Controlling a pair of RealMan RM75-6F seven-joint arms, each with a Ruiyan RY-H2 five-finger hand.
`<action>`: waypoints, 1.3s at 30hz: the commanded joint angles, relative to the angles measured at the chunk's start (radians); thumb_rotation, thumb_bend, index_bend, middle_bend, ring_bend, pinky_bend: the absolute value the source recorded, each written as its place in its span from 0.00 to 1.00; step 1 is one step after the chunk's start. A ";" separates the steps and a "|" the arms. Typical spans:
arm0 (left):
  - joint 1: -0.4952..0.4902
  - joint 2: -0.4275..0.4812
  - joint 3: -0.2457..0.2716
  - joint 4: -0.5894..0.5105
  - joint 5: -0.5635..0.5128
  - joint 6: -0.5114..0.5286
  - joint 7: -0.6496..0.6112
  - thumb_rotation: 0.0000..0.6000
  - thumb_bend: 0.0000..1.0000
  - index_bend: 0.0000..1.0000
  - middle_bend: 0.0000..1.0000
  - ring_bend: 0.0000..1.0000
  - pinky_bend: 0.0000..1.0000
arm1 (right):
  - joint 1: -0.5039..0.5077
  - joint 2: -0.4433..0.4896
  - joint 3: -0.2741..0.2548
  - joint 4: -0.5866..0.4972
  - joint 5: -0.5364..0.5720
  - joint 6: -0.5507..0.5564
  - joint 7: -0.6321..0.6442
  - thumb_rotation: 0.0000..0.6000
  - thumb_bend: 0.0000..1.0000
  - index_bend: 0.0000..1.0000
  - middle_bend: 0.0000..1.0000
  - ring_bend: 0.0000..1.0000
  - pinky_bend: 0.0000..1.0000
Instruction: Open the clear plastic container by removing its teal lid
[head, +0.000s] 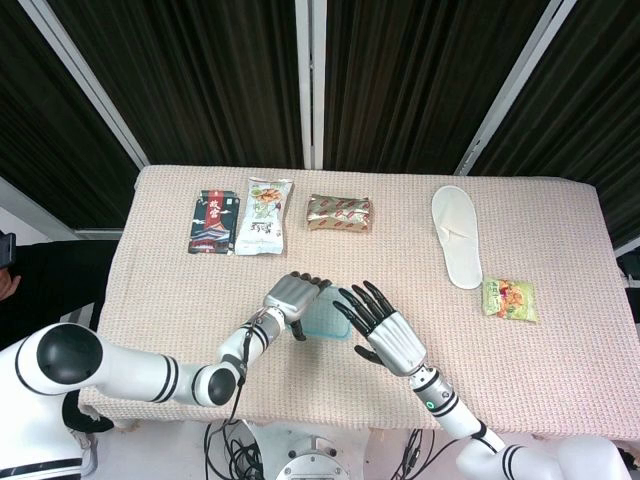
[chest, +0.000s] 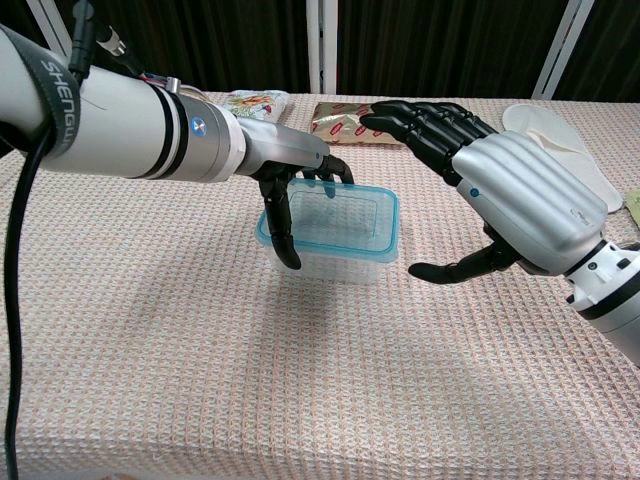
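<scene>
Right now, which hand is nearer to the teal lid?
Left. The left hand grips the container at the teal lid; the right hand hovers open beside it, apart.

- The clear plastic container (chest: 330, 258) is a small rectangular box with see-through walls; it stands upright on the woven surface (chest: 300, 400), near the middle and a little to the left.
- Its teal lid (chest: 333, 219) is a translucent blue-green rectangle with rounded corners and a raised rim, lying flat on top of the container, still in place.
- In the head view only a strip of the lid (head: 322, 318) shows between the two hands.
- The left hand (chest: 295, 180) grips the container's left end, thumb down the near wall, fingertips over the far edge of the lid.
</scene>
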 joint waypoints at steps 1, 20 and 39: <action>0.001 -0.001 0.000 0.000 0.002 0.003 0.001 1.00 0.06 0.19 0.24 0.10 0.14 | 0.010 -0.019 0.000 0.021 0.007 -0.002 -0.003 1.00 0.00 0.00 0.00 0.00 0.00; 0.004 0.000 -0.003 -0.009 0.010 0.009 0.001 1.00 0.06 0.18 0.24 0.10 0.15 | 0.059 -0.083 -0.007 0.092 0.030 0.000 0.009 1.00 0.00 0.00 0.00 0.00 0.00; 0.019 -0.009 -0.001 -0.003 0.034 0.024 0.001 1.00 0.06 0.18 0.24 0.10 0.15 | 0.079 -0.082 -0.008 0.091 0.042 0.028 -0.011 1.00 0.08 0.00 0.00 0.00 0.00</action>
